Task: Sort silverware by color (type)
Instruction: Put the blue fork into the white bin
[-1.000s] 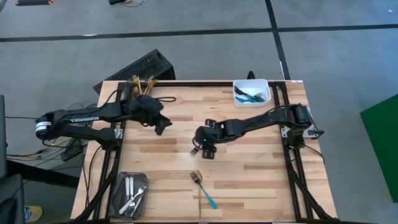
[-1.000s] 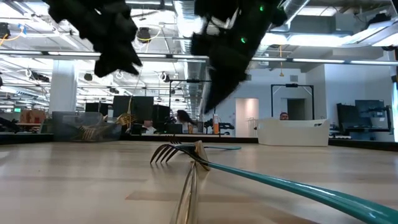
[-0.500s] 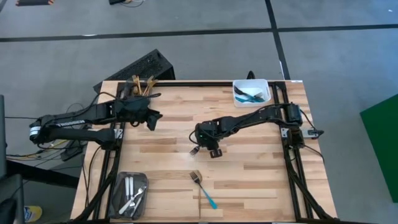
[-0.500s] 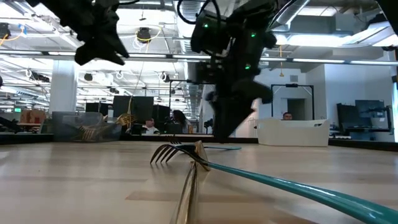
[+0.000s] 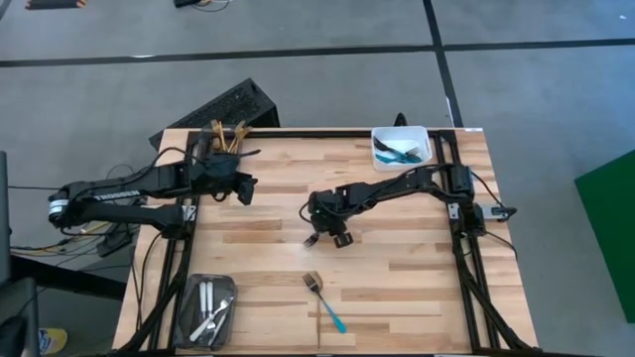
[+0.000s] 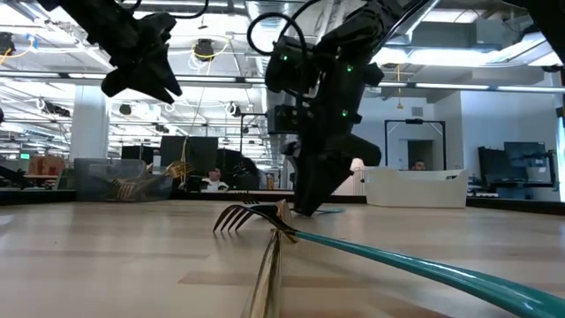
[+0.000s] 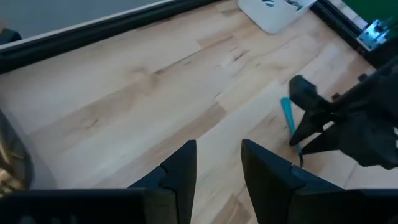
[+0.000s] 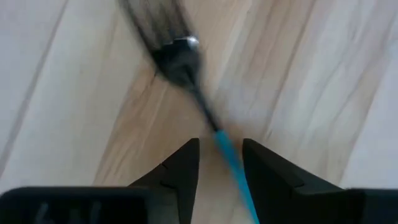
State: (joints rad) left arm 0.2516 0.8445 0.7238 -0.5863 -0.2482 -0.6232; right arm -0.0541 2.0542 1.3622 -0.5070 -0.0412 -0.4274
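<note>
Right claw [image 5: 322, 230] low over the middle of the light wooden-plank table [image 5: 397, 268], fingers [image 8: 180, 168] spread, straddling the blue handle of a metal-headed fork [image 8: 205, 112] lying flat on the boards; fingertips not visibly touching it. Left claw [image 5: 241, 190] near the table's far left corner, above the boards, fingers [image 7: 180, 171] spread and holding nothing. Second blue-handled metal fork [image 5: 324, 300] crossed with a slim gold-coloured utensil [image 6: 267, 274] near the front edge. More blue-handled pieces in the white rectangular bin [image 5: 401, 148], gold ones in the dark holder [image 5: 226, 137], white pieces in the dark tray [image 5: 207, 310].
</note>
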